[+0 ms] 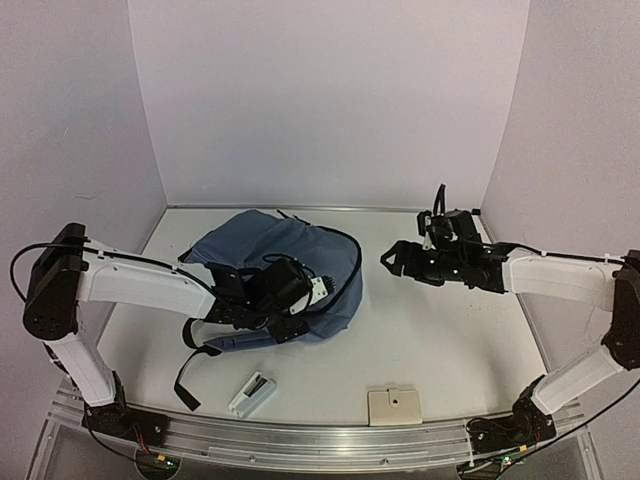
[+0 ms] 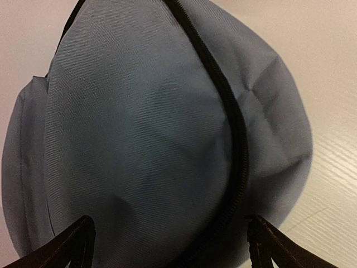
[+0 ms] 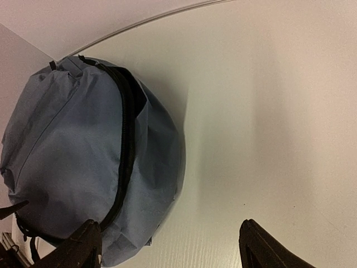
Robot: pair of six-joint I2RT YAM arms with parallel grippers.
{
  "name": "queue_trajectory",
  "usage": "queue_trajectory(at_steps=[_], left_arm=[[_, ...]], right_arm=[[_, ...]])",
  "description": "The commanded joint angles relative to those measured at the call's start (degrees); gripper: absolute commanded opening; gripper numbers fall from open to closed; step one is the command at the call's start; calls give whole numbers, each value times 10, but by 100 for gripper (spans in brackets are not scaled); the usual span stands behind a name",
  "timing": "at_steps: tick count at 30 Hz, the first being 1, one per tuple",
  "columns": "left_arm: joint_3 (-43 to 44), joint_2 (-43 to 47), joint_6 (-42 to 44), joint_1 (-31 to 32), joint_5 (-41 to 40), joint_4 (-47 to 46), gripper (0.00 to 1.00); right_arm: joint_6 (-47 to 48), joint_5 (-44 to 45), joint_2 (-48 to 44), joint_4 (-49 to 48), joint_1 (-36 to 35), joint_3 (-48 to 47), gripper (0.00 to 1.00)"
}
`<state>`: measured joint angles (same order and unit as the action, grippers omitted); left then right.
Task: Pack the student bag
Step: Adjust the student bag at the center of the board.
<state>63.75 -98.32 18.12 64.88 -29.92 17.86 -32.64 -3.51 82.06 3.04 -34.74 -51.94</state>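
Left end effector (image 2: pixel 170 245) above the student bag (image 1: pixel 270 245), right end effector (image 3: pixel 170 245) beside it, both wide and empty; white item (image 1: pixel 252 392) and beige card (image 1: pixel 394 405) in front of them look unpacked.

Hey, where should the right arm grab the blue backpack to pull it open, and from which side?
Probably the loose fabric lip beside the zipper, where it seems to gape on the student bag. Come in from the table's right side, where the open right gripper faces it. The bag lies flat and bulging, so only that raised edge offers something thin to pinch.
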Motion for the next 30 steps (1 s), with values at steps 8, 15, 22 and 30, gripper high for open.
queue_trajectory(at_steps=[8,15,22,30], left_arm=[[32,-14,15,5,-209,-175,9],[49,40,-194,-24,-187,-119,0],[37,110,-379,-62,-96,-77,0],[2,139,-397,-68,-56,-90,0]], right_arm=[[-34,-2,-21,-15,-2,6,72],[-61,103,31,-15,-60,-28,72],[-79,181,131,-15,-112,-113,78],[-77,258,264,11,-119,-235,83]])
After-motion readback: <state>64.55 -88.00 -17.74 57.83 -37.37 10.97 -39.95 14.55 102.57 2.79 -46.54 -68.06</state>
